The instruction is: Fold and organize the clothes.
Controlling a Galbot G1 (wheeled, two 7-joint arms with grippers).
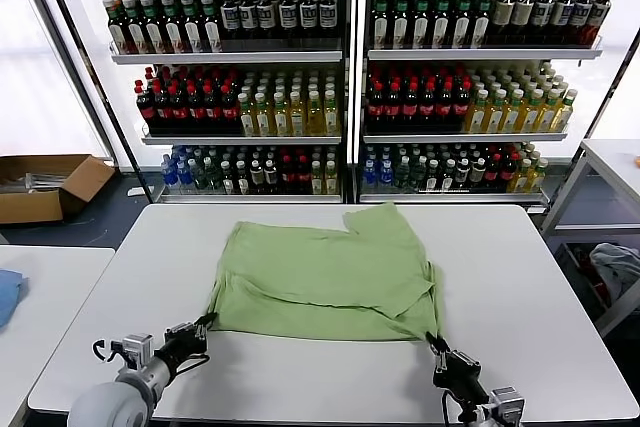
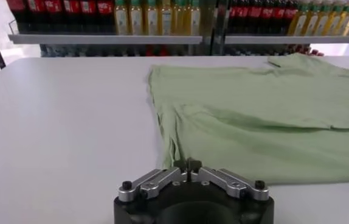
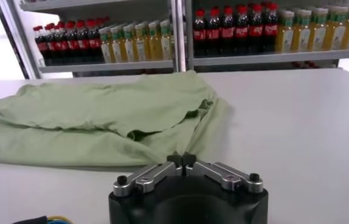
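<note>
Left gripper (image 1: pixel 203 325) and right gripper (image 1: pixel 437 345) each have fingers clenched on a near corner of the green shirt (image 1: pixel 325 272). The shirt lies mid-surface (image 1: pixel 520 277), partly folded, with layers overlapping and edges uneven. Judgement: folding is under way; further folds and tidying remain. Bottle shelves (image 1: pixel 350 57) stand beyond.

White table (image 1: pixel 300 367), bottle shelves (image 1: pixel 345 57) behind, cardboard box (image 1: pixel 45 187) on floor
</note>
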